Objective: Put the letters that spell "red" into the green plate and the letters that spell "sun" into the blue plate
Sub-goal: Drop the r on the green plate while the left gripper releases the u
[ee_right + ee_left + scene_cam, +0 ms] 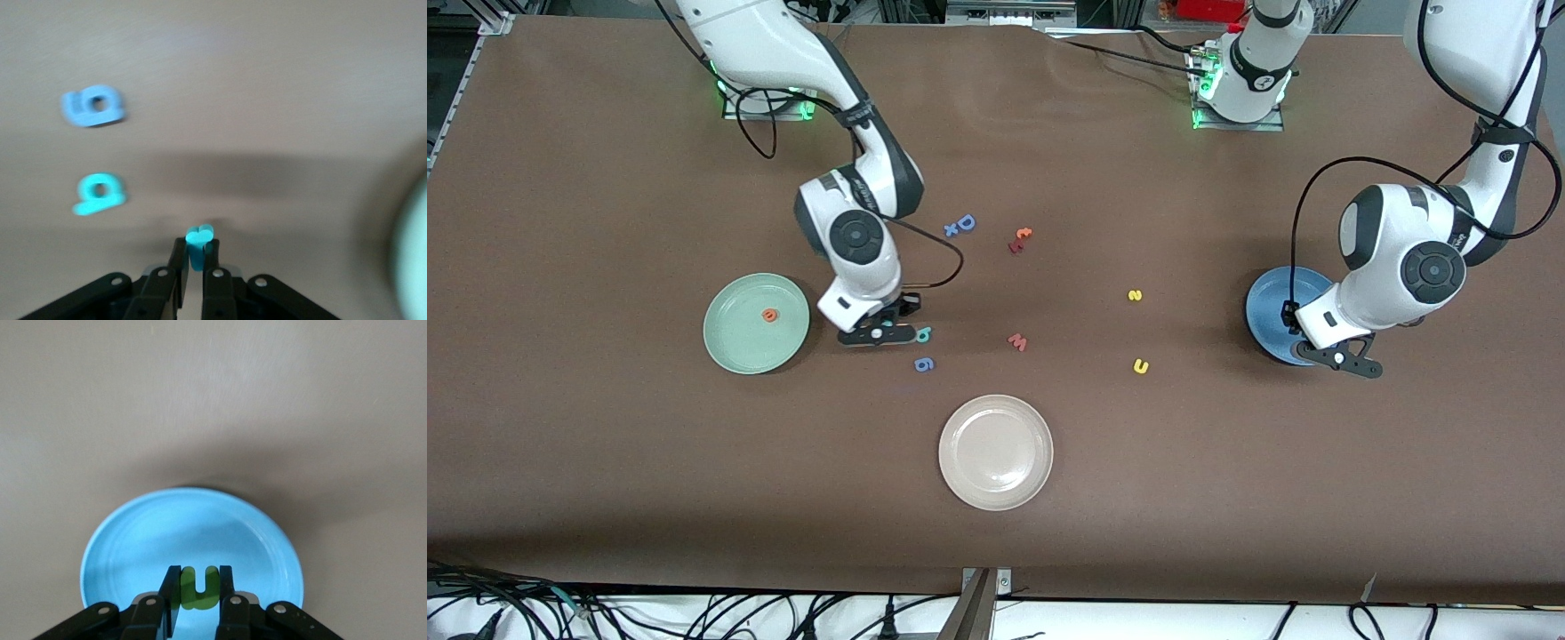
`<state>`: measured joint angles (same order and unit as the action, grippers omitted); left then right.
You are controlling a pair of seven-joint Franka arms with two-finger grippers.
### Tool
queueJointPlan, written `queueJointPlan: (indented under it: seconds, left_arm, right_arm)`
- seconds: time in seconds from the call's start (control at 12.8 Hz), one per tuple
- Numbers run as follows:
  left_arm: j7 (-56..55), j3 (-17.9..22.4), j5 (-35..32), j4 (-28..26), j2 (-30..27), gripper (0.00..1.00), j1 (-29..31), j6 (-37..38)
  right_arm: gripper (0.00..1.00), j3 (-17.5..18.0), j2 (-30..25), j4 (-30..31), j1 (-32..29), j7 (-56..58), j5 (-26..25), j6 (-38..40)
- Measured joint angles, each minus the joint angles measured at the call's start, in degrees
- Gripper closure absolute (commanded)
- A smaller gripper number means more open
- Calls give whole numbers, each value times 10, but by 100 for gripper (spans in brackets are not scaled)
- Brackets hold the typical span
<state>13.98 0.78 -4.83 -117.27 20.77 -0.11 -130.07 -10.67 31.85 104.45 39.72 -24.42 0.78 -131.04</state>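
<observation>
Two grippers each hold a letter now. The right gripper [194, 270] has its fingers pinched on the teal r [199, 241], low over the table just beside the green plate [726, 352]. The orange e [769, 315] already lies in that plate. The teal d [924, 334] lies on the table beside this gripper, and the blue g [924, 364] is a bit nearer the front camera.

To do this step well, I think the right gripper should lift the r, carry it over the plate, and only then let go, low down so it does not bounce out.

The r stands on end between the fingers, its long way pointing out from the gripper and its hook at the tip.

The left gripper [199, 597] has its fingers clamped on the green n [199, 587] over the blue plate [127, 540]. Its two legs point away from the gripper. The s [1135, 295] and the yellow u [1140, 365] lie on the table, well apart from that plate.
</observation>
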Motion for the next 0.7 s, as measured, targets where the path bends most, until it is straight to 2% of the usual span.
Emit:
queueJointPlan:
  seconds: [0.23,0.47,0.62,0.7]
  left_arm:
    - [0,0,2,-25,0,85,14,-17]
    - [0,0,2,-33,0,81,19,-27]
    - [0,0,2,-34,1,70,19,-31]
    - [0,0,2,-34,1,57,19,-33]
  right_arm:
    - [100,-67,-44,1,-6,106,0,94]
    - [100,-131,-47,6,-13,212,0,145]
    - [100,-145,-39,28,-42,251,0,148]
    - [96,-146,-27,38,-61,260,2,143]
